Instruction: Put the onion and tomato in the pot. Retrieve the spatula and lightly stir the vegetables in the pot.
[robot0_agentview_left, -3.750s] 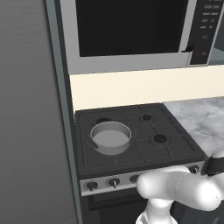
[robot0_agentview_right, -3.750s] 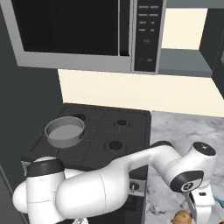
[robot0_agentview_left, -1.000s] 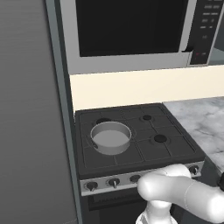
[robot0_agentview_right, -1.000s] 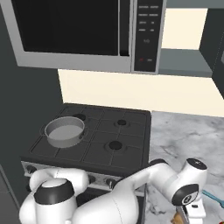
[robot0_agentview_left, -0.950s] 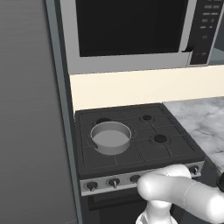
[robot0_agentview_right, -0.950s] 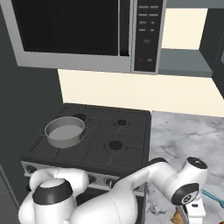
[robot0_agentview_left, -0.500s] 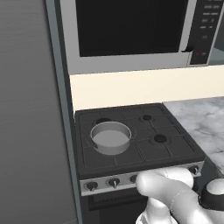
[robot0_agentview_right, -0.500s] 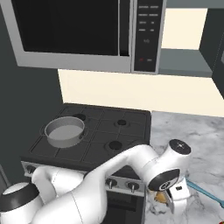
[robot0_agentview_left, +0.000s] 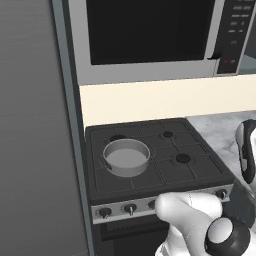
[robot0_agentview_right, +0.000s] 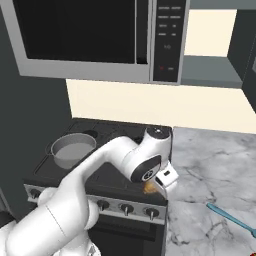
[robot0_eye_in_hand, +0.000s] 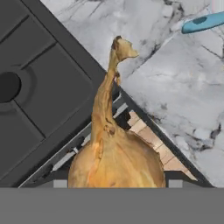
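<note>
The onion (robot0_eye_in_hand: 116, 162), golden-brown with a long dry stem, sits close in front of the hand camera. It hangs over the seam between the stove and the marble counter. From the right base view my gripper (robot0_agentview_right: 154, 186) is shut on the onion (robot0_agentview_right: 149, 188), held above the stove's front right corner. The grey pot (robot0_agentview_left: 126, 157) stands on the front left burner, with nothing inside, well to the left of the gripper (robot0_agentview_right: 73, 148). The teal spatula (robot0_agentview_right: 231, 218) lies on the counter to the right (robot0_eye_in_hand: 203, 22). The tomato is barely in view, at the bottom right corner of the right base view.
The black stove (robot0_agentview_right: 112, 172) has a row of knobs (robot0_agentview_right: 125, 210) along its front. A microwave (robot0_agentview_left: 150, 37) hangs above it. A tall grey cabinet wall (robot0_agentview_left: 35, 150) borders the stove's left side. Marble counter (robot0_agentview_right: 215, 170) stretches to the right.
The arm has swung left from low over the right counter to the stove's front right corner, carrying the onion with it. The pot and spatula have not moved.
</note>
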